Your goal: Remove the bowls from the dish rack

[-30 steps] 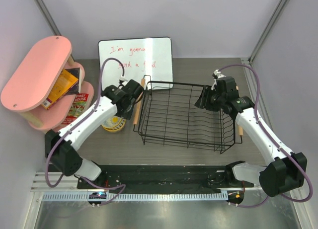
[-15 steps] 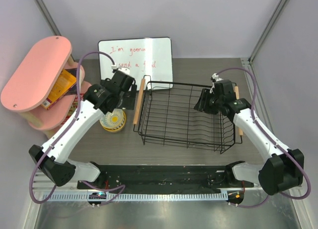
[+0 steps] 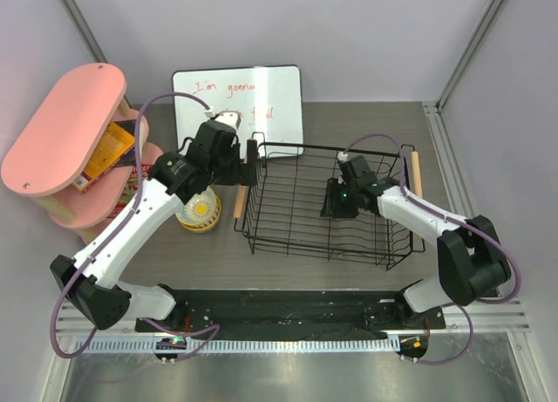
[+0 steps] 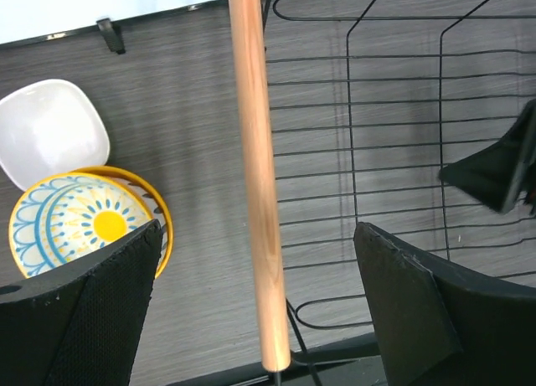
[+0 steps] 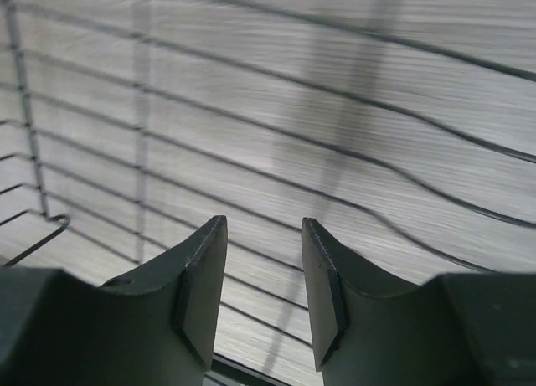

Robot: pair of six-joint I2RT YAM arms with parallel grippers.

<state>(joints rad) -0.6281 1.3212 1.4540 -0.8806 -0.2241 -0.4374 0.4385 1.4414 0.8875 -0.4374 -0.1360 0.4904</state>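
Note:
The dish rack (image 3: 296,236) is a black wire basket mid-table, and no bowl shows inside it. My left gripper (image 3: 250,158) hangs open over its left wooden handle (image 4: 255,151), one finger on each side, not touching it (image 4: 258,235). My right gripper (image 3: 334,201) is inside the rack, low over the wire floor (image 5: 167,93), open with nothing between its fingers (image 5: 264,227). Left of the rack, on the table, stand an orange-yellow bowl (image 3: 199,213) with a blue-patterned inside (image 4: 88,223) and a white bowl (image 4: 52,131) touching it.
A pink oval shelf (image 3: 65,127) holding boxes stands at the far left. A whiteboard (image 3: 237,101) leans behind the rack. The rack's right wooden handle (image 3: 415,171) lies beside my right arm. A black mat (image 3: 288,302) runs along the near edge.
My right gripper has moved a little left and down into the basket. My left gripper has swung right, from above the bowls to over the left handle.

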